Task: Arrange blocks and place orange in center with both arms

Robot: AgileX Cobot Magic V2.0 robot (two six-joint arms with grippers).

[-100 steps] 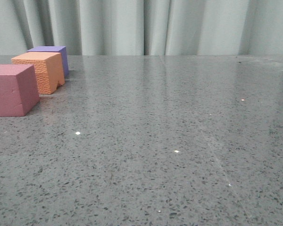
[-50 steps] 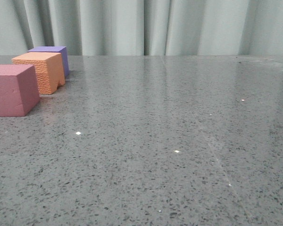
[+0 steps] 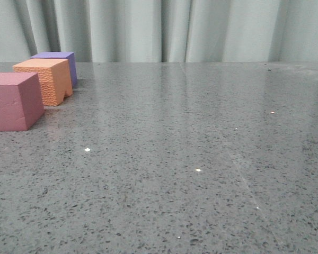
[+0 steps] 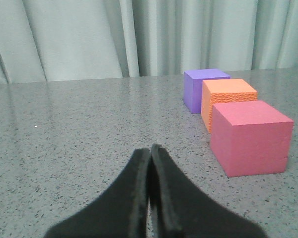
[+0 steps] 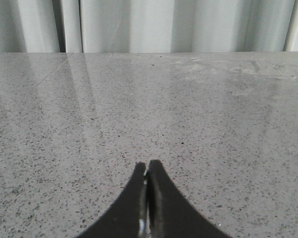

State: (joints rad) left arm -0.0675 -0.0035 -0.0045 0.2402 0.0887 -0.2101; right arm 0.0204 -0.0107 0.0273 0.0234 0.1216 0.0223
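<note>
Three foam cubes stand in a row at the far left of the grey table. The pink-red cube (image 3: 13,101) is nearest, the orange cube (image 3: 45,80) with its pebbled face is in the middle, and the purple cube (image 3: 61,64) is farthest. In the left wrist view they show as pink-red (image 4: 249,138), orange (image 4: 227,99) and purple (image 4: 203,88). My left gripper (image 4: 150,148) is shut and empty, low over the table, short of the cubes and off to their side. My right gripper (image 5: 147,164) is shut and empty over bare table. Neither gripper shows in the front view.
The speckled grey table (image 3: 191,159) runs back to a pale pleated curtain (image 3: 164,29). The curtain also closes off the far edge in the right wrist view (image 5: 154,25).
</note>
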